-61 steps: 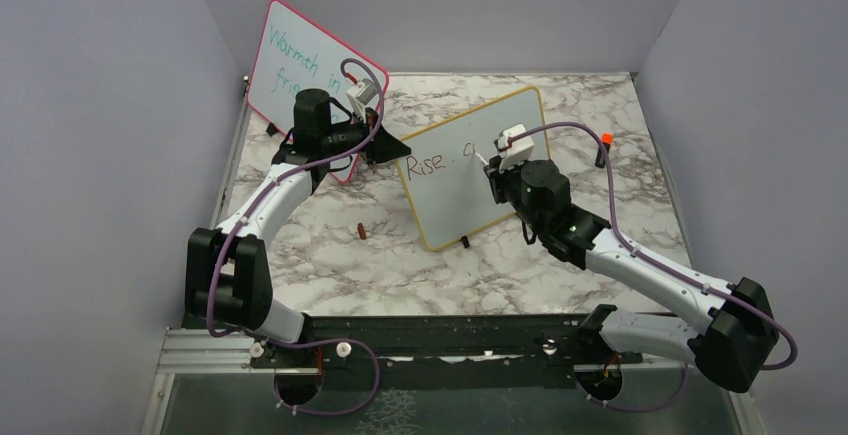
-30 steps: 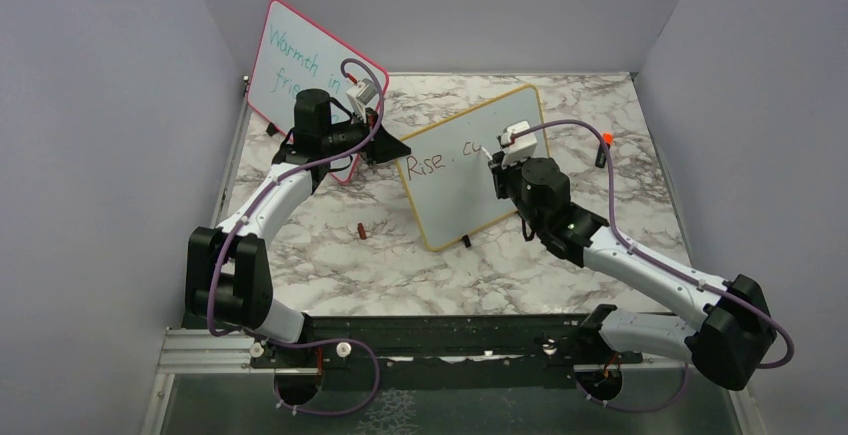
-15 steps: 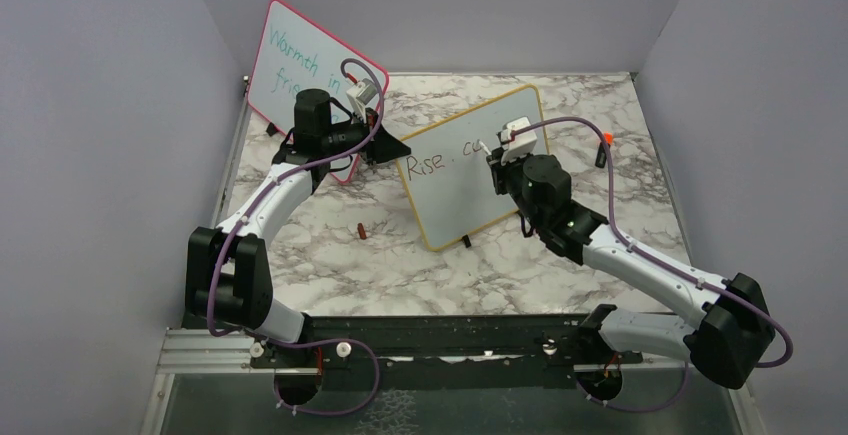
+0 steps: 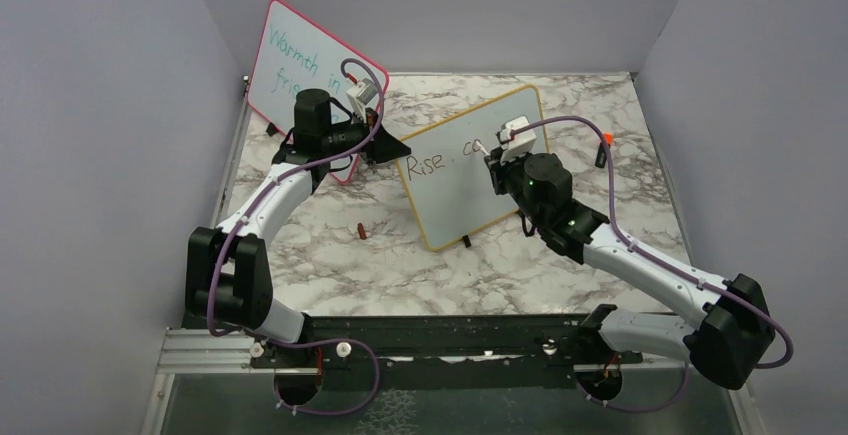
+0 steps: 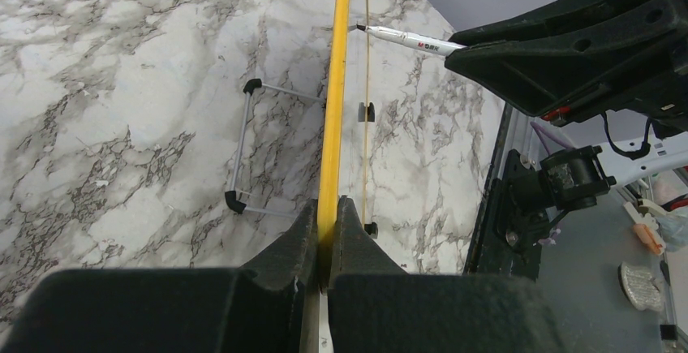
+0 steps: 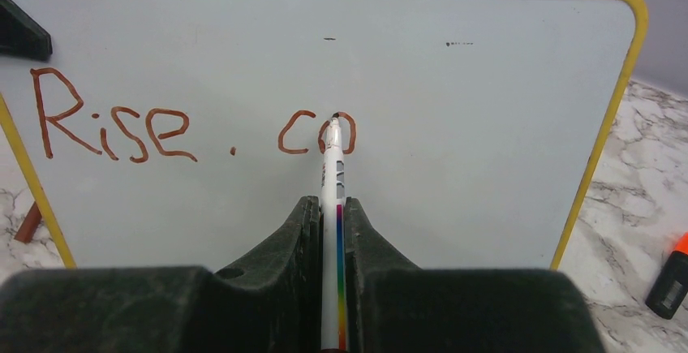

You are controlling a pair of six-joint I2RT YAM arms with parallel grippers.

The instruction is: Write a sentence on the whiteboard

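The yellow-framed whiteboard (image 4: 470, 170) stands upright mid-table and fills the right wrist view (image 6: 487, 126). On it the brownish-red sentence (image 6: 195, 130) reads "Rise. co" in one line; it also shows in the top view (image 4: 440, 158). My left gripper (image 4: 392, 147) is shut on the board's left edge, on its yellow frame (image 5: 331, 126). My right gripper (image 6: 330, 207) is shut on a white marker (image 6: 330, 182) with a rainbow stripe. The marker's tip touches the top of the "o". The marker also shows in the left wrist view (image 5: 406, 39), its tip at the board.
A pink-red-framed board (image 4: 300, 65) with teal writing stands at the back left, behind my left arm. A brown marker cap (image 4: 361, 231) lies on the marble table left of the whiteboard. An orange-capped marker (image 4: 603, 147) lies at the right; it also shows in the right wrist view (image 6: 670, 281).
The right gripper has moved the marker up the board. The writing has grown from "Rise. c" to "Rise. co". The left arm has not moved.
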